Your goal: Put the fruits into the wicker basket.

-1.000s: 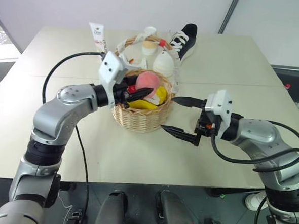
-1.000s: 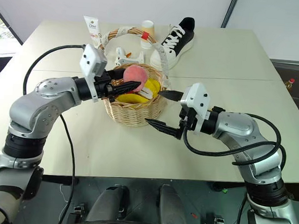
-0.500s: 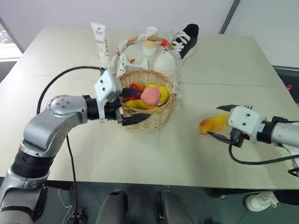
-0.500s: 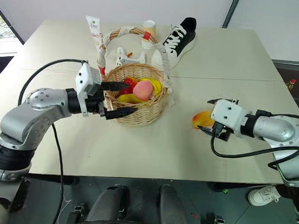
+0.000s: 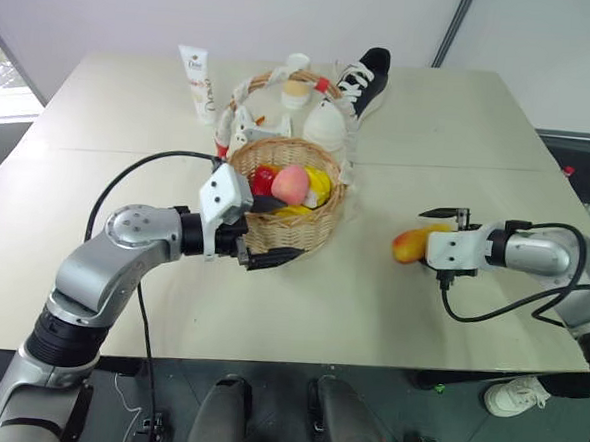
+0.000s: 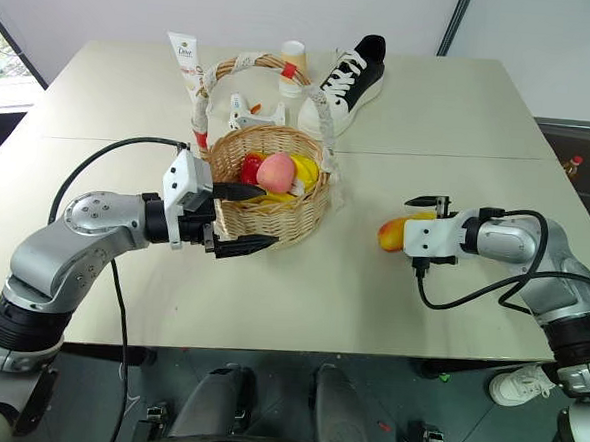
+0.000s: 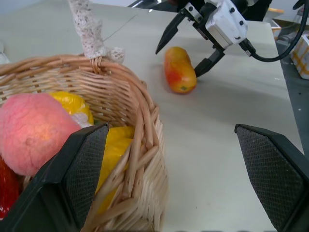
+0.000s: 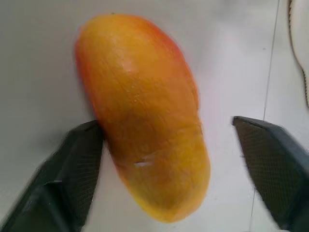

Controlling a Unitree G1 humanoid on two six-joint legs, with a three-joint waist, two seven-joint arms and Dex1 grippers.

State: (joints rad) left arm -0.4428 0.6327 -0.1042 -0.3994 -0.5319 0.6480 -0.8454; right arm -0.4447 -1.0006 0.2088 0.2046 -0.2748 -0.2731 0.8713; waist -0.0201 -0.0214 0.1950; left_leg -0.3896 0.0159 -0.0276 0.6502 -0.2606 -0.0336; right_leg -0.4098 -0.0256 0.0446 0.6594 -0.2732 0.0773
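Note:
The wicker basket stands mid-table with a pink peach, a yellow lemon and a red piece inside. My left gripper is open and empty, straddling the basket's near wall: one finger reaches over the rim, the other lies outside. The orange-yellow mango lies on the table to the right of the basket. Around it stands my right gripper, open, a finger on each side. In the right wrist view one finger touches the mango and the other stands apart from it.
A white-and-black sneaker lies behind the basket, with a paper cup and a white tube near it. A small white object sits just behind the basket. The table's right edge is beyond the right arm.
The left gripper opened and let the peach drop into the basket, then drew back to the near wall. The right gripper swung right and down, rolled, and came around the mango.

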